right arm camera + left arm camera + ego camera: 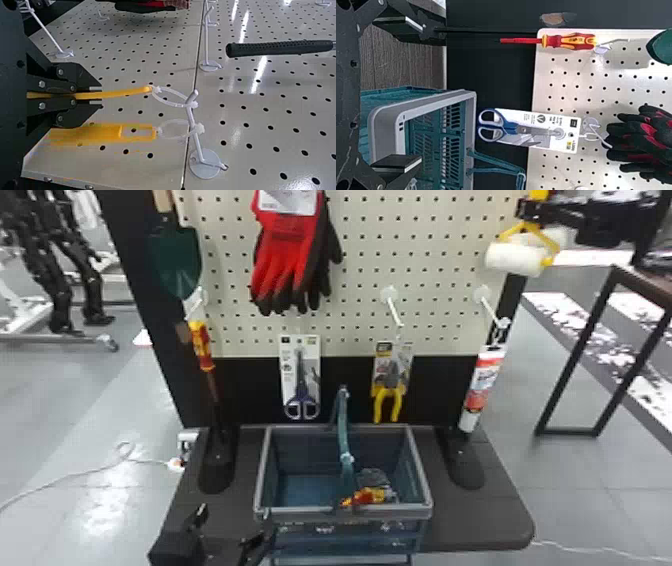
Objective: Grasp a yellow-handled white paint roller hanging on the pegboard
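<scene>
The white paint roller with its yellow frame hangs at the pegboard's top right corner. My right gripper sits just above the roller and is shut on its yellow handle. The handle's white loop still sits on a white peg hook. A second yellow handle hangs from the same hook beside it, free of the fingers. My left gripper is low at the table's front edge, and its fingers stand open with nothing between them, facing the basket.
Red and black gloves, a green trowel, a red screwdriver, scissors, yellow pliers and a tube hang on the board. The blue-grey basket stands on the black table. A black-gripped tool hangs near the hook.
</scene>
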Available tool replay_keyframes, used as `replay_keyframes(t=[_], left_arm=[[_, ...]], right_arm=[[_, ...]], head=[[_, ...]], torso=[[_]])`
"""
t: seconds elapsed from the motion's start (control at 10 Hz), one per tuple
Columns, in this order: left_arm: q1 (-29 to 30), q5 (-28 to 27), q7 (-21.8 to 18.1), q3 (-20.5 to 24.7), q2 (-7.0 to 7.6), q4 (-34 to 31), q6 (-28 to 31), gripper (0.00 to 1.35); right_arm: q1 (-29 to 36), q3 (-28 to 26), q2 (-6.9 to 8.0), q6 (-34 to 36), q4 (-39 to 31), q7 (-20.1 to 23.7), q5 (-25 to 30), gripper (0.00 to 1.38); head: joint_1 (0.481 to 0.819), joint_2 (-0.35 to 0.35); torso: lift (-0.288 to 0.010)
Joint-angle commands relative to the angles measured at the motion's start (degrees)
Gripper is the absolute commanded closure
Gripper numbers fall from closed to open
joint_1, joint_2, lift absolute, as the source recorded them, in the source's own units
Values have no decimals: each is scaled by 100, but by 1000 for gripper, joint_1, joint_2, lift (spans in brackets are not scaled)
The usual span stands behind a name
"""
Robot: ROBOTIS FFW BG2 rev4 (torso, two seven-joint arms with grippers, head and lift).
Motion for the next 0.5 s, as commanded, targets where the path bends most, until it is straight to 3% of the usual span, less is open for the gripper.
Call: replay_keyframes(t=[0.0,0.4], left_arm=[[-4,2,-2,-2,0,7,0,153],[-21,-7,-2,-11,-9,15,-9,153]], right_arm=[[18,0,0,-9,2,0,-27,1280],[36,0,0,-52,11,0,-123,1280]], head=[[549,0],[549,0]], torso=[[-100],[-100]])
